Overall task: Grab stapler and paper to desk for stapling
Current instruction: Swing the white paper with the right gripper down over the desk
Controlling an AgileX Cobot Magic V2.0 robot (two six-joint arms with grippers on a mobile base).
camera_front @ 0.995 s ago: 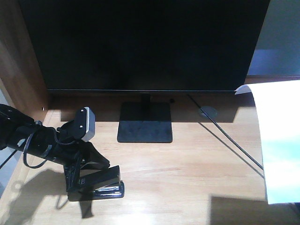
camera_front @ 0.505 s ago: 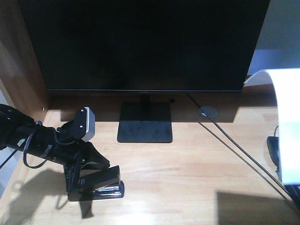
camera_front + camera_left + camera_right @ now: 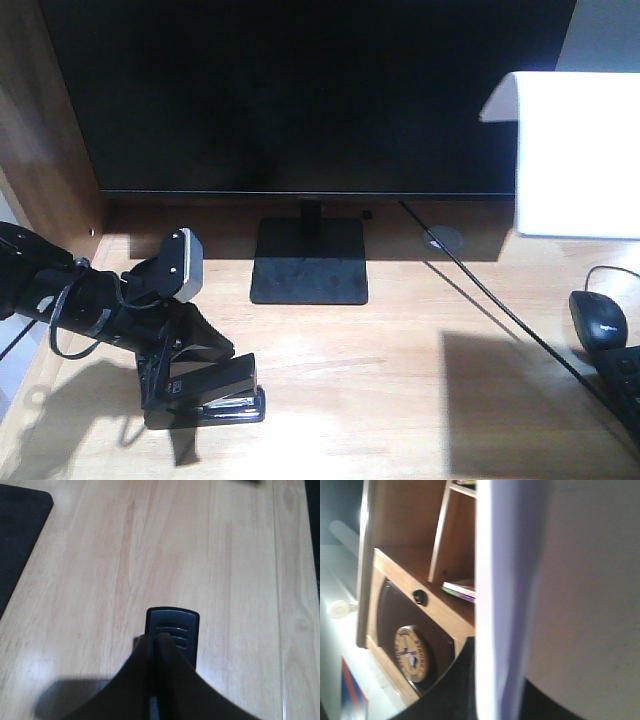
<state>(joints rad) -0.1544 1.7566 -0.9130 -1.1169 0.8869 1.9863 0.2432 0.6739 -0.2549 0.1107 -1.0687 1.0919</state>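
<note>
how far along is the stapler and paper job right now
Done: the stapler sits on the desk, with the left hand shut on it. In hand: the right hand holds the paper up in the air at the right of the monitor, not touching the desk. Remaining: lay the paper down and staple it.

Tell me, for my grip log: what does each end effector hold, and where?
Left end effector: stapler, across its body. Right end effector: paper, by an edge.

the desk (image 3: 400, 390) bears monitor stand (image 3: 308, 262), stapler (image 3: 226, 388), mouse (image 3: 598, 320).
</note>
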